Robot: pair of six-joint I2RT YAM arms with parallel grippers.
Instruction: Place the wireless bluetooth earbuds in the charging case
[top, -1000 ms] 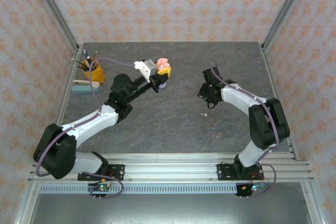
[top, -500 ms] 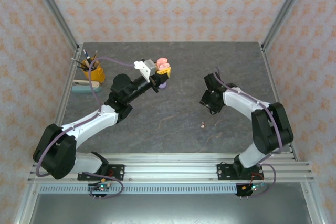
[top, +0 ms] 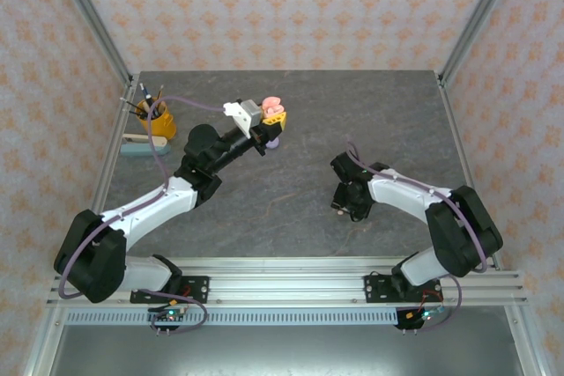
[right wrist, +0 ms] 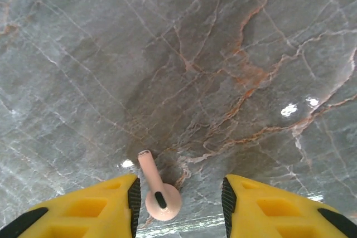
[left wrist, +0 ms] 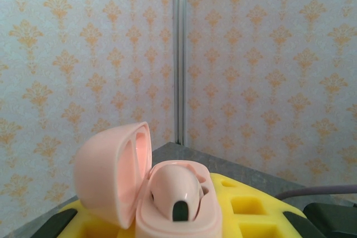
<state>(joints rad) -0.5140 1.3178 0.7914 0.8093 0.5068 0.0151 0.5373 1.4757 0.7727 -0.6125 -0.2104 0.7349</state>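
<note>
Salmon-pink earbud, position? — logger

Lay flat on the grey marble table, stem pointing away from my wrist camera, round head nearest it. It sat between the yellow fingers of my right gripper, closer to the finger at the left of that view. A narrow gap there, no contact that I could make out. — me

Right jaws? — logger

Partly open, gripping nothing, low over the stone. Seen from above, that arm was bent across the near-middle of the table. — me

Left side? — logger

Raised over the far-middle part of the table was my left gripper, jaws clamped on the pink charging case. In the wrist view its lid was hinged open and stood up at the left. One pink bud was seated in the case, a dark slot on it facing the camera. Second socket: hidden, could not tell. — me

Anything else noted? — logger

From above, a lilac round object just beside the left gripper, partly covered by it; could not tell what it was. At the table's left edge, a yellow cup of pens, with a pale teal item just in front of it. — me
</note>
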